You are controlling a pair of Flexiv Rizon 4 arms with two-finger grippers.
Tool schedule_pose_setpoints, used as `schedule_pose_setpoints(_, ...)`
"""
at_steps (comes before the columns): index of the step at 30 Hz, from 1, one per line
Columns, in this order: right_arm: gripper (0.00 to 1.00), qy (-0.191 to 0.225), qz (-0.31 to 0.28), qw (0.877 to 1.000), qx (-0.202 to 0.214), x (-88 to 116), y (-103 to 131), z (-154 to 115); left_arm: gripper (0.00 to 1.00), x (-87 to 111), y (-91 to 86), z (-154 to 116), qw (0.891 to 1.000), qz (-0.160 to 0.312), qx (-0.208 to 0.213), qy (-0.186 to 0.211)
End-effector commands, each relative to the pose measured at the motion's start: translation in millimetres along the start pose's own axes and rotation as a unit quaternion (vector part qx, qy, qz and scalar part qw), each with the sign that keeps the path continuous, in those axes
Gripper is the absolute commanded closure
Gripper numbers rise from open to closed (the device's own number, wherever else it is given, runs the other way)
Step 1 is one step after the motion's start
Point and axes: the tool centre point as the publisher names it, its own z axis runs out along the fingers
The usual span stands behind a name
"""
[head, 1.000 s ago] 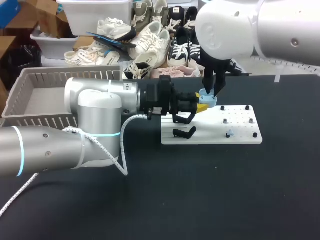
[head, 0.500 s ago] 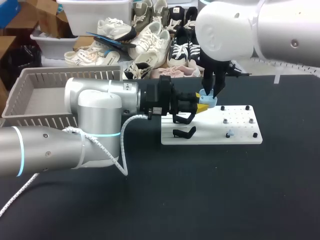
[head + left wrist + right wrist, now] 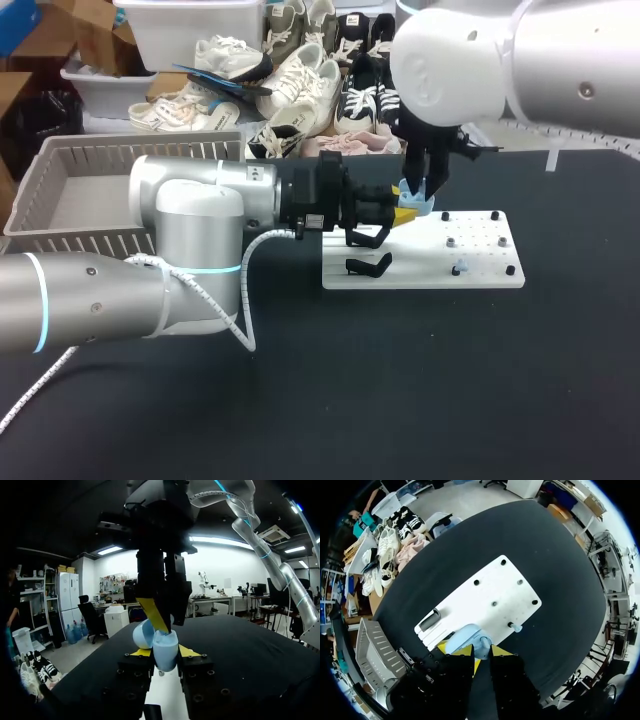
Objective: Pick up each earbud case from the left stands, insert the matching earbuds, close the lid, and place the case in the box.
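A light blue earbud case with its lid open is held just above the white plate, my left gripper shut on its body from both sides. In the left wrist view the case sits between my yellow tips, the lid tipped back. My right gripper comes straight down into the open case, fingers close together on a small light blue earbud. In the right wrist view my right gripper is directly over the case. Another earbud stands on a peg on the plate.
An empty black stand sits on the plate's left end, below my left gripper. The grey slatted box is at the far left of the table. Small black pegs dot the right half of the plate.
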Motion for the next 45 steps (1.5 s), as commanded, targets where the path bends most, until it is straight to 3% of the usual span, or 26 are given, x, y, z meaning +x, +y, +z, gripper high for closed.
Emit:
schedule_pose_setpoints(1, 1.0, 0.001, 0.0, 1.0, 0.001, 1.1, 0.5, 2.0, 1.0, 0.5, 0.4, -0.5, 1.0, 0.001, -0.001, -0.001)
schedule_pose_setpoints(8, 0.99, 0.002, -0.001, 1.0, 0.0, 2.6, -0.6, 3.2, 1.0, 0.5, 0.4, -0.5, 1.0, 0.001, -0.001, -0.001)
schedule_pose_setpoints(12, 0.66, 0.002, -0.002, 1.0, -0.002, 4.0, -1.9, 3.0, 1.0, 0.5, 0.4, -0.5, 1.0, 0.001, -0.001, -0.001)
schedule_pose_setpoints(14, 0.65, 0.001, -0.002, 1.0, -0.003, 5.6, -2.8, 2.1, 1.0, 0.5, 0.4, -0.5, 1.0, 0.001, -0.001, -0.001)
schedule_pose_setpoints(16, 0.72, -0.001, -0.003, 1.0, -0.004, 7.0, -3.8, 1.1, 1.0, 0.5, 0.4, -0.5, 1.0, 0.001, -0.001, -0.001)
schedule_pose_setpoints(18, 0.72, -0.003, -0.005, 1.0, -0.007, 9.3, -5.2, -1.0, 1.0, 0.5, 0.4, -0.5, 1.0, 0.001, -0.001, -0.001)
schedule_pose_setpoints(29, 0.54, -0.018, -0.009, 1.0, -0.01, 14.4, -9.7, -7.3, 1.0, 0.5, 0.4, -0.5, 1.0, 0.001, -0.001, -0.001)
schedule_pose_setpoints(31, 0.31, -0.015, -0.007, 1.0, -0.011, 12.9, -10.4, -6.4, 1.0, 0.5, 0.4, -0.5, 1.0, 0.001, -0.001, -0.001)
schedule_pose_setpoints(33, 0.23, -0.015, -0.006, 1.0, -0.011, 12.8, -10.5, -6.4, 1.0, 0.5, 0.4, -0.5, 1.0, 0.001, -0.001, -0.001)
schedule_pose_setpoints(45, 0.2, -0.008, -0.013, 0.999, -0.033, 28.7, -20.4, -7.6, 1.0, 0.5, 0.4, -0.5, 1.0, 0.001, -0.001, -0.001)
